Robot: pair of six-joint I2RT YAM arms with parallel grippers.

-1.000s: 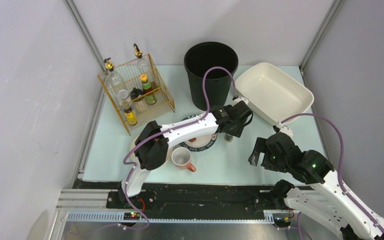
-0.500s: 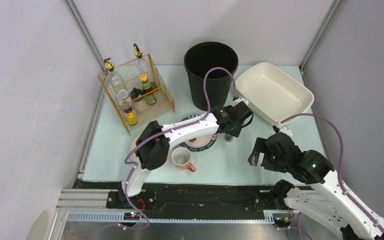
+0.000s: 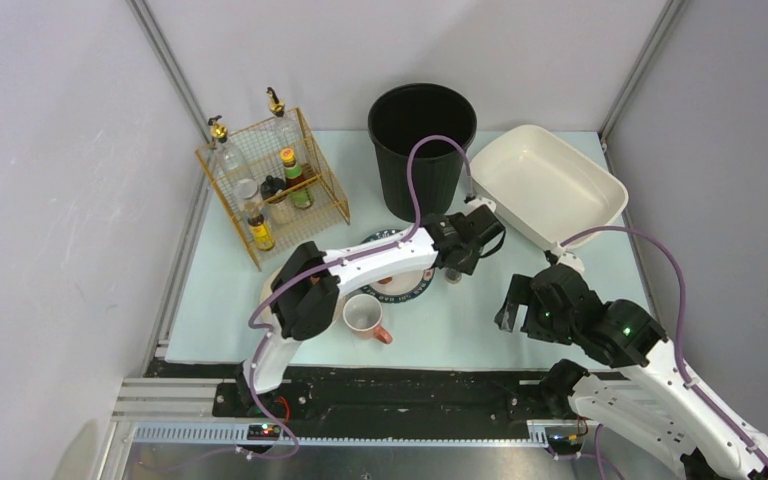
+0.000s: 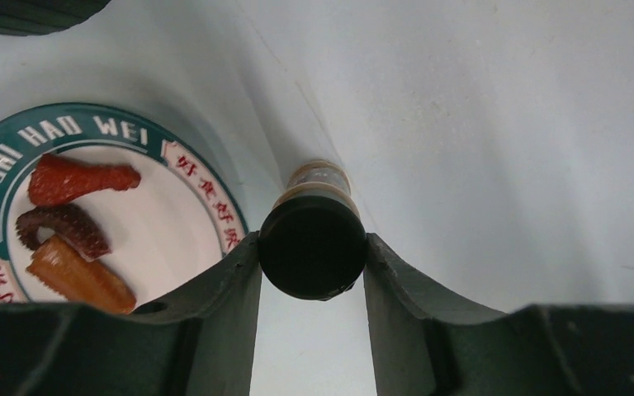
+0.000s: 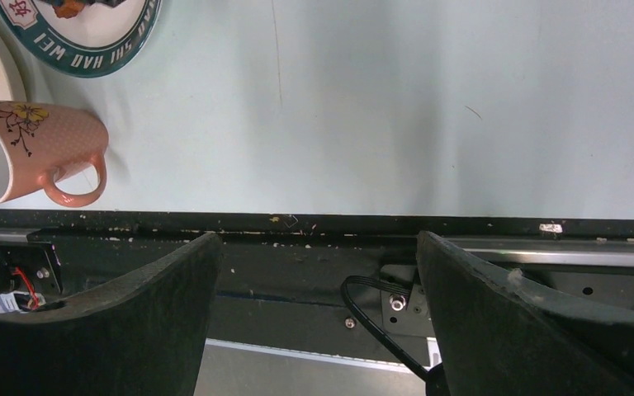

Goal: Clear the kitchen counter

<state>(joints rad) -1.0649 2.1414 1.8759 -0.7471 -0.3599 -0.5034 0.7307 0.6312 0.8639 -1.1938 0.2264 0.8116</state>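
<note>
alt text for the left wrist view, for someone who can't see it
The left tool grips the black cap of a small bottle standing on the kitchen counter. A green-rimmed plate of food lies at the picture's left.

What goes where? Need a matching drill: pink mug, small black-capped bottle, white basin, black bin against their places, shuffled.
Things:
1. pink mug
2. small black-capped bottle
3. white basin
4. black bin

Places:
A. back right of the kitchen counter
B. between the fingers of the left gripper
C. back centre, upright
D. near the front edge, by the plate

Pairs: 1-D, 2-B, 3-A, 4-C
</note>
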